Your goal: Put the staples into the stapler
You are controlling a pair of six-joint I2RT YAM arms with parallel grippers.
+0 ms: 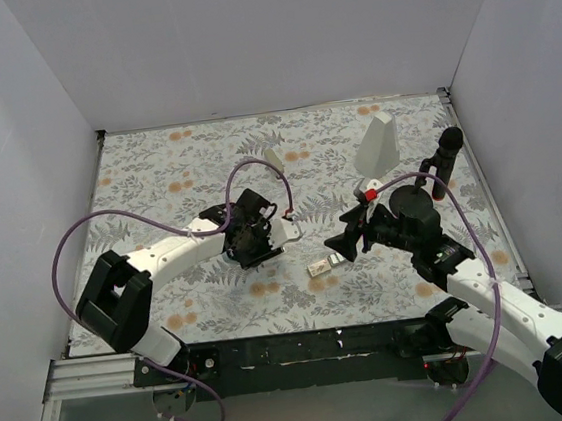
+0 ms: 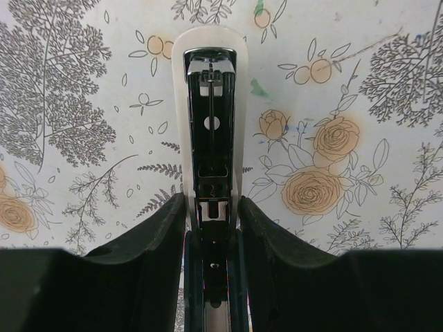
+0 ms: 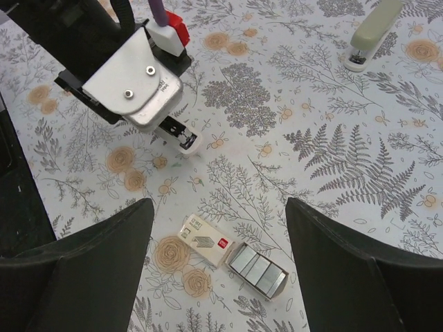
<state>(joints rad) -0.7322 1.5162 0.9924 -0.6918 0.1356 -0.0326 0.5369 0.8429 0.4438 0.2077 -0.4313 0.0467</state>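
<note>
Near the middle of the floral-patterned table (image 1: 171,312), the black left fingers (image 2: 149,249) are closed on the rear of the small light blue plastic stapler (image 2: 211,124). It is flipped open with its silver channel exposed, its long axis running straight out from the grip, nose toward the table's right side. The right fingers (image 3: 83,263) stand wide apart, empty, above the silver staples (image 3: 256,270), which lie in their tiny cream-white cardboard box, slid open on the table.

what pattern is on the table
Grey ferns and orange roses on white; the table shows best in right wrist view.

Open stapler (image 2: 211,138) — between black fingers (image 2: 149,242)
</note>
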